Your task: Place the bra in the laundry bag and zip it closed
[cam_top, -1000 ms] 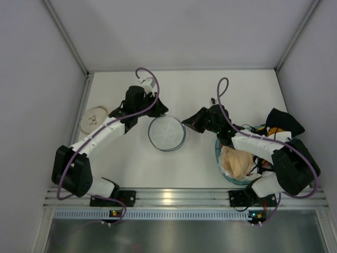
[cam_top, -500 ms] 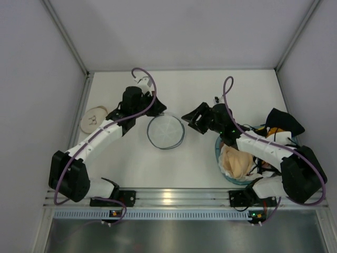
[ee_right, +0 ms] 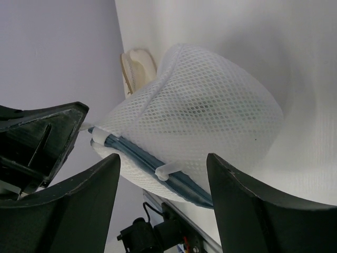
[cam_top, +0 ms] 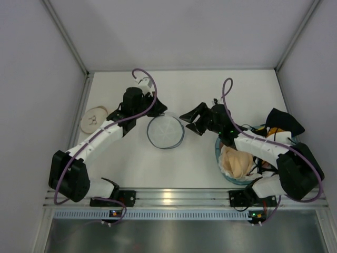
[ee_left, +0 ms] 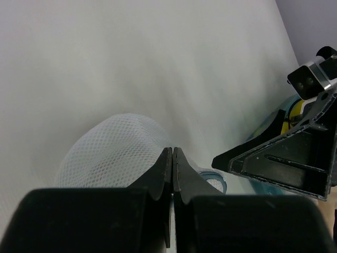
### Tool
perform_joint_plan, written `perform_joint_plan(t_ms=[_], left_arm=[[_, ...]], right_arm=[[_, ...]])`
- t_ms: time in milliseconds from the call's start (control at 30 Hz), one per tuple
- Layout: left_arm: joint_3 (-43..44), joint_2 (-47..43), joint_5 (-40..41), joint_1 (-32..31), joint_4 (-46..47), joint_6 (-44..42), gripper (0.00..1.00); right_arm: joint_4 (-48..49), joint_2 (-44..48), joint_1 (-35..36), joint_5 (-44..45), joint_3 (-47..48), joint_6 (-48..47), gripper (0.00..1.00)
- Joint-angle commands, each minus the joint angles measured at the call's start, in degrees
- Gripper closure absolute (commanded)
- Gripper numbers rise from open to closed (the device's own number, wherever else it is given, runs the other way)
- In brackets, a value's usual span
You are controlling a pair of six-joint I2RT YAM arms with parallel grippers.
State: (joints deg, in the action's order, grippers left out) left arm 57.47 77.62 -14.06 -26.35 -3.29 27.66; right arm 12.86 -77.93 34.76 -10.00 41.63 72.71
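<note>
The laundry bag [cam_top: 165, 132] is a round white mesh pouch held up above the table between the two arms. In the right wrist view the laundry bag [ee_right: 200, 113] is on its side, and its blue zipper [ee_right: 138, 153] runs closed along the seam with a white pull [ee_right: 169, 169]. The bra is hidden; only a faint darker patch shows through the mesh. My right gripper [cam_top: 186, 122] stands open just right of the bag, and the right gripper [ee_right: 163, 156] has its fingers either side of the zipper, not touching it. My left gripper [cam_top: 161, 112] is shut at the bag's far rim. In its own view the left gripper [ee_left: 172, 150] has nothing visible between the jaws.
A blue basket [cam_top: 218, 150] of garments stands at the right by the right arm's base, with a peach garment [cam_top: 237, 163] and a black one [cam_top: 284, 121] in it. A round beige object [cam_top: 95, 119] lies at the table's left edge. White walls close in the left, right and back.
My right gripper has opened and drawn back a little from the bag's right side. The left arm and the bag barely moved.
</note>
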Motion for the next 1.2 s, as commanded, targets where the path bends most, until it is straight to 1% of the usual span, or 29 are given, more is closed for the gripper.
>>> perform_joint_plan(t_ms=[0,200,233,367,433,500,600,633,733,800,833,900,933,1000,1033,1133,1167], left_arm=[[-0.52,-2.04,-0.26,-0.28,4.43,0.29,1.0],[-0.43,-1.95,0.09,-0.28,4.43,0.38,1.0],[-0.52,-1.95,0.18,-0.28,4.43,0.46,1.0],[-0.52,-1.78,0.27,-0.28,4.52,0.47,1.0],[-0.61,-1.69,0.27,-0.28,4.52,0.47,1.0],[-0.69,-1.51,0.27,-0.28,4.69,0.47,1.0],[-0.7,-1.25,0.18,-0.37,4.96,0.55,1.0],[-0.7,-1.25,0.44,-0.28,4.96,0.47,1.0],[-0.78,-1.16,0.62,-0.28,4.96,0.55,1.0],[-0.78,-1.16,0.79,-0.28,4.96,0.38,1.0],[-0.78,-1.16,0.71,-0.37,4.96,0.2,1.0],[-0.78,-1.25,0.44,-0.28,4.96,0.03,1.0],[-0.78,-1.33,0.44,-0.28,4.96,0.03,1.0],[-0.78,-1.25,0.18,-0.37,5.13,0.03,1.0],[-0.78,-1.16,0.09,-0.28,5.22,0.03,1.0],[-0.78,-0.99,-0.26,-0.28,5.4,0.2,1.0],[-0.78,-0.98,-0.26,-0.28,5.49,0.29,1.0]], right_arm=[[4.36,-1.34,0.74,0.07,-0.14,1.47,0.32],[7.35,-3.63,0.92,-3.27,0.91,4.11,0.36],[7.53,-3.63,0.83,-3.45,1.0,4.11,0.42],[5.95,-1.97,1.01,-2.75,1.09,3.15,0.56],[5.07,-1.09,1.01,-1.96,1.09,2.7,0.61],[4.19,-0.38,1.01,-1.52,1.0,2.35,0.63],[3.49,-0.12,1.01,-1.34,1.0,2.18,0.72],[3.4,-0.12,1.01,-1.43,1.0,2.26,0.77],[2.61,0.58,0.92,-1.08,1.0,1.83,0.8],[1.29,1.55,0.92,-0.38,1.44,0.43,0.8],[-0.97,2.08,0.83,-0.02,1.53,-0.1,0.78],[-2.48,3.13,0.74,0.68,1.53,-1.25,0.69],[-4.14,3.4,0.74,0.94,1.35,-1.6,0.61],[-4.43,3.66,0.66,0.86,0.31,-1.34,0.55],[-3.56,3.75,0.66,0.77,-0.05,-0.99,0.51],[-3.11,3.23,0.57,-0.37,-0.14,-0.28,0.44],[-2.67,2.61,0.66,-0.72,0.03,-0.11,0.44]])
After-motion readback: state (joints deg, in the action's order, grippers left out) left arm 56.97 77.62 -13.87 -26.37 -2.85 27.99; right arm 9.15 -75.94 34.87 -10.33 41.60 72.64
